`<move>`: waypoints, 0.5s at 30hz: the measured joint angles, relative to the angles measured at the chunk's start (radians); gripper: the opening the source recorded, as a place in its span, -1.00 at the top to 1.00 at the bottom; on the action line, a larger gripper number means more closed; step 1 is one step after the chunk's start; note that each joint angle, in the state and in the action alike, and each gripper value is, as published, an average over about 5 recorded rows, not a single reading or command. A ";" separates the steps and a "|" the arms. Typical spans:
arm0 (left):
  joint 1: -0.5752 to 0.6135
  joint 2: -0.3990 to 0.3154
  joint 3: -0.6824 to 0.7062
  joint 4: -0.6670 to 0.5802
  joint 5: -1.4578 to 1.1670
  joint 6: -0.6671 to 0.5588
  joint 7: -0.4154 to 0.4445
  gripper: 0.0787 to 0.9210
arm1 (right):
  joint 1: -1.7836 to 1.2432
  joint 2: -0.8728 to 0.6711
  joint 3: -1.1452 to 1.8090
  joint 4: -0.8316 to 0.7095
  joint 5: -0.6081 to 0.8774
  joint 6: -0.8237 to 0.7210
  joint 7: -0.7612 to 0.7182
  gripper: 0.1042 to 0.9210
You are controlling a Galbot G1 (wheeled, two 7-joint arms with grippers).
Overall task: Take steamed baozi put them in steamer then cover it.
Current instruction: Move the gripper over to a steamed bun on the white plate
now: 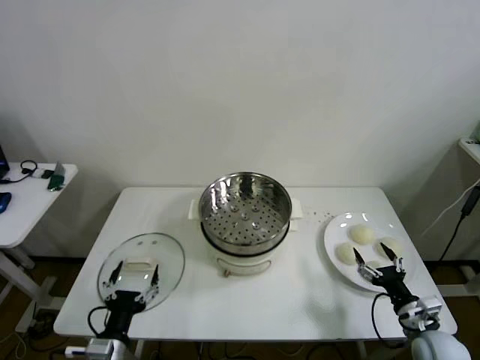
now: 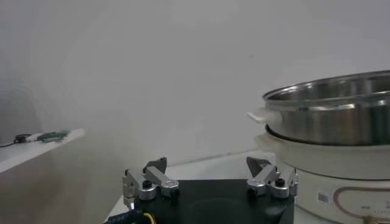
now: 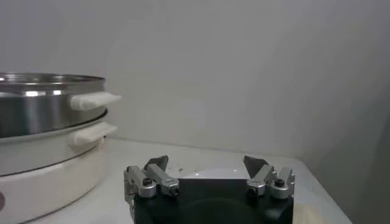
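The steamer (image 1: 244, 214) stands mid-table on its white pot base, and only its perforated floor shows inside. Several steamed baozi (image 1: 362, 235) lie on a white plate (image 1: 335, 229) at the right. My right gripper (image 1: 372, 253) hangs open over the plate's near side, just above the buns and holding nothing. One bun is partly hidden beneath it. The glass cover (image 1: 169, 255) lies flat at the left front. My left gripper (image 1: 135, 275) is open over its near half, by the cream handle (image 1: 137, 265). The wrist views show the left gripper (image 2: 206, 165) and the right gripper (image 3: 205, 163) empty, with the steamer (image 2: 332, 115) (image 3: 42, 103) to the side.
The white table (image 1: 255, 300) has bare surface in front of the steamer. A small side table (image 1: 30, 199) with cables and gadgets stands off to the left. Another white surface (image 1: 471, 146) and a hanging cable (image 1: 457, 217) are at the far right.
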 measured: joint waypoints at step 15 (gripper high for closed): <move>0.009 0.002 0.009 -0.032 -0.011 0.014 -0.015 -0.77 | 0.369 -0.393 -0.278 -0.228 -0.168 -0.074 -0.416 -0.76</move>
